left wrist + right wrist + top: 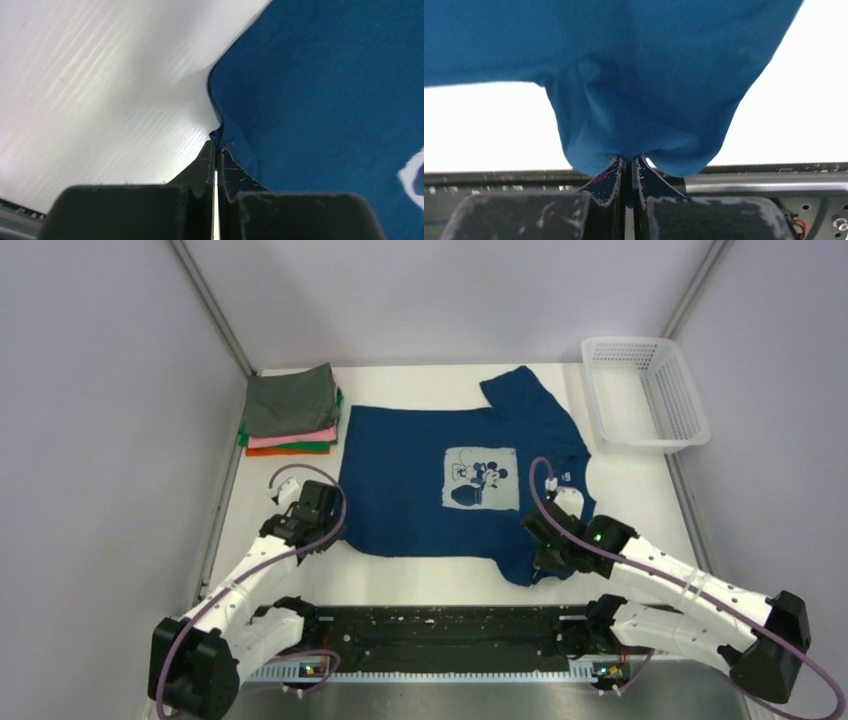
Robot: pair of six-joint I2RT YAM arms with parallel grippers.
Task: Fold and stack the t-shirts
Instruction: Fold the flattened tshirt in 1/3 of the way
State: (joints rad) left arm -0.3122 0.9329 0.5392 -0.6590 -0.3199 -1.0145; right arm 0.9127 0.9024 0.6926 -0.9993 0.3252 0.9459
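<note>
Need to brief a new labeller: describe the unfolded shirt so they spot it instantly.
On the white table, between the folded stack back left and the mesh basket back right, one shirt lies spread out. Unlike the folded ones, it is navy blue with a pale cartoon print on its chest.

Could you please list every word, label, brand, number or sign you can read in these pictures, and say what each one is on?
No text can be read in any view.
Pale chest print on the blue t-shirt: a cartoon figure, no legible letters.
Small white neck label: too small to read.
Folded t-shirts and white mesh basket: no markings visible.
</note>
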